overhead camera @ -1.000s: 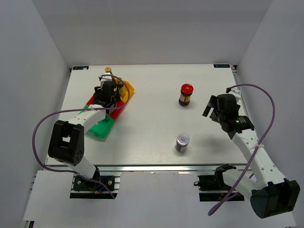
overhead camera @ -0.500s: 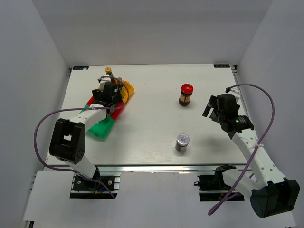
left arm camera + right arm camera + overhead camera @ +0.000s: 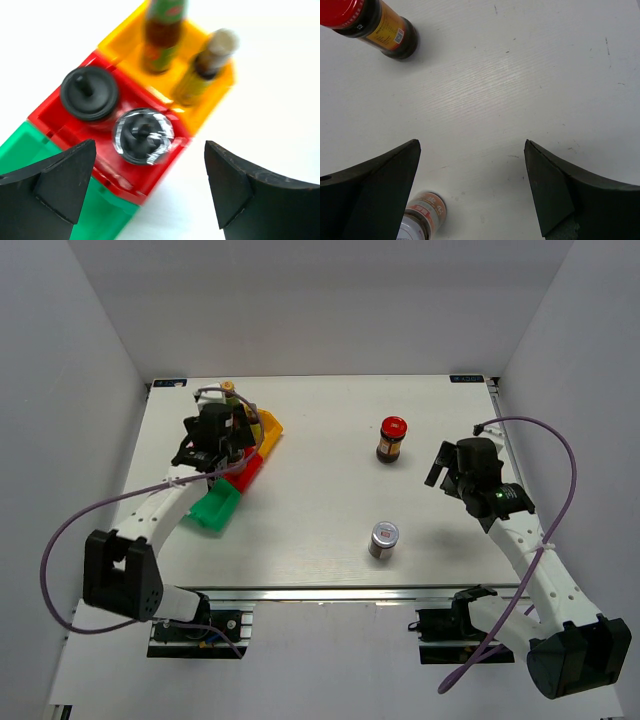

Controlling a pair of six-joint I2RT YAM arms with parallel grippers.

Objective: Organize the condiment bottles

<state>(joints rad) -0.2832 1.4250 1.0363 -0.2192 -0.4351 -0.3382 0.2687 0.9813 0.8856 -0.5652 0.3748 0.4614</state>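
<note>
Left wrist: red tray (image 3: 155, 182) holds two shakers (image 3: 90, 92); yellow tray (image 3: 120, 42), two slim bottles (image 3: 162, 30); left end effector (image 3: 150, 147) wide.

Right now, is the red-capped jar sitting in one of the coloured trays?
No, the red-capped jar stands on the bare table, well apart from the trays.

No wording can be read anywhere: the red-capped dark jar (image 3: 380, 27) carries a yellow label with a small square code and print too fine to make out, the silver-lidded jar (image 3: 425, 215) an orange label with blurred characters, and one slim sauce bottle (image 3: 165, 30) a blurred green label.
</note>
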